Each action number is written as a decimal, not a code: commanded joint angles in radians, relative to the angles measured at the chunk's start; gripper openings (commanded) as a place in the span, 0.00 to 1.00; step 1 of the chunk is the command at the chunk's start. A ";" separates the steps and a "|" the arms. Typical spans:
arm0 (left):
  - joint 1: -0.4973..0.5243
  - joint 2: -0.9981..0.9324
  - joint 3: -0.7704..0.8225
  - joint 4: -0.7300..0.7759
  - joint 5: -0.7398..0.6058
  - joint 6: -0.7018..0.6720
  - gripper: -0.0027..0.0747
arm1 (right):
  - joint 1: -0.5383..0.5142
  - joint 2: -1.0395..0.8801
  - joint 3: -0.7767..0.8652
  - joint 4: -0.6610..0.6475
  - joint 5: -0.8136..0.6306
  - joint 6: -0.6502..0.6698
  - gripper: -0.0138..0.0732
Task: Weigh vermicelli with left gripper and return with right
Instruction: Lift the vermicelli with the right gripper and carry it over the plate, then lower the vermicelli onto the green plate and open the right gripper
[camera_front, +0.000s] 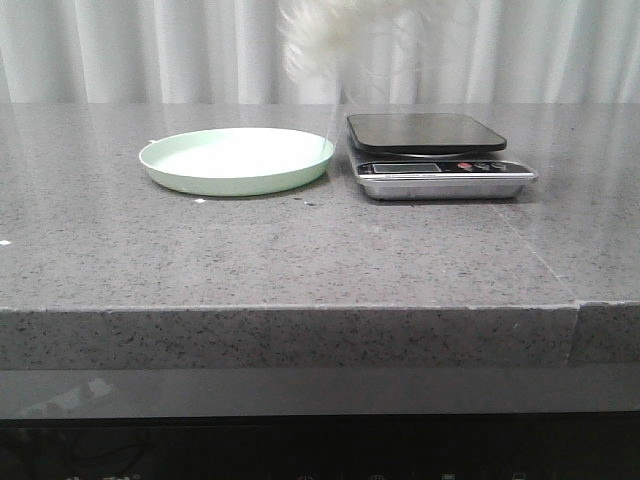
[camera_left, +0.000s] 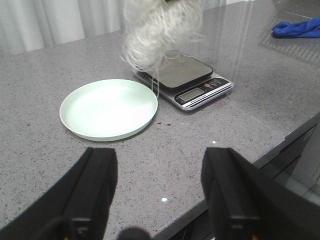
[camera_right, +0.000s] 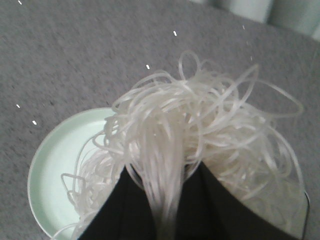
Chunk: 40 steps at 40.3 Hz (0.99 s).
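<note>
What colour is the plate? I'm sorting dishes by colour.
Pale mint green plate, clearest in the left wrist view.

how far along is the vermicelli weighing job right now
Late stage, it seems. The black-topped steel kitchen scale is bare, so the weighing looks finished. In hand: the right gripper is shut on the tangle of white glassy vermicelli, carried in the air near the scale and plate. The left gripper is open and empty. Left: lowering the noodles onto the empty pale green round plate.
</note>
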 joint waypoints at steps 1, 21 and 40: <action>-0.001 0.004 -0.026 -0.014 -0.081 -0.008 0.63 | 0.030 -0.062 -0.047 0.006 -0.203 -0.011 0.33; -0.001 0.004 -0.026 -0.014 -0.081 -0.008 0.63 | 0.135 0.101 -0.047 0.004 -0.364 -0.015 0.33; -0.001 0.004 -0.026 -0.014 -0.081 -0.008 0.63 | 0.135 0.199 -0.048 -0.004 -0.204 -0.019 0.71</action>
